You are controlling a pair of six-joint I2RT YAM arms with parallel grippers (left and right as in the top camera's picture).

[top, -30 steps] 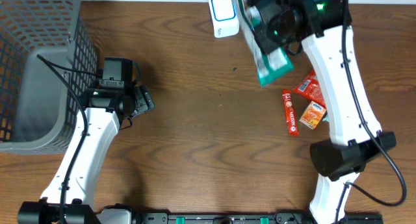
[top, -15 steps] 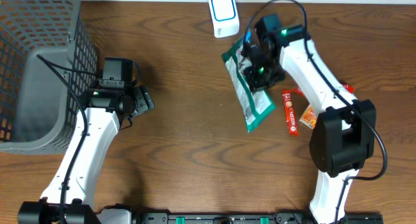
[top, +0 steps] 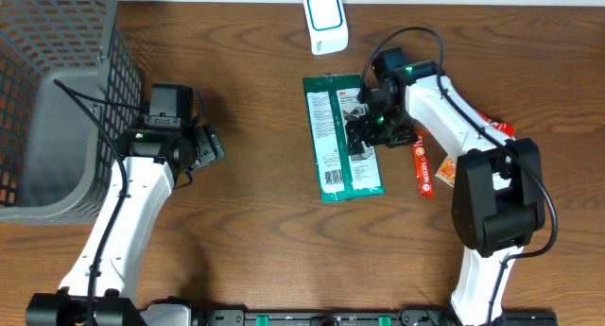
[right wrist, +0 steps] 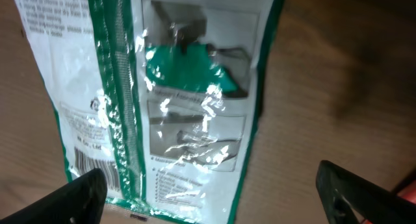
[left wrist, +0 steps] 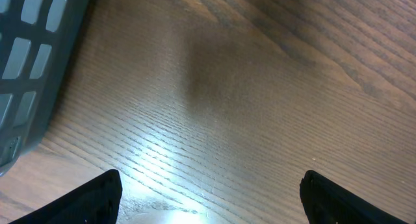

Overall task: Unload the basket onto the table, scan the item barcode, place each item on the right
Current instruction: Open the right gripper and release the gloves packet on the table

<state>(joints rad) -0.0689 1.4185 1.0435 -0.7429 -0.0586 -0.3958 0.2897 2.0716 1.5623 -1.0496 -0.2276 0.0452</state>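
Dark wood-grain table [top: 255, 222] carries the flat green-and-white glossy plastic packet [top: 333, 137], which lies near the white box-shaped scanner [top: 324, 19]. Its long axis runs from the robot's side toward the scanner, with the printed barcode [right wrist: 88, 160] facing up near one short end. The right gripper [top: 371, 128] hovers over the packet's right edge, jaws spread and empty. The left gripper [top: 210, 145] is likewise spread over bare wood. Regrasping looks risky: thin, slick film lying flat may slip or crumple, hiding the code.

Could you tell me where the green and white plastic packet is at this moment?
Overhead, the green and white plastic packet lies flat on the wooden table, right of centre, near the white scanner, under the open right gripper.
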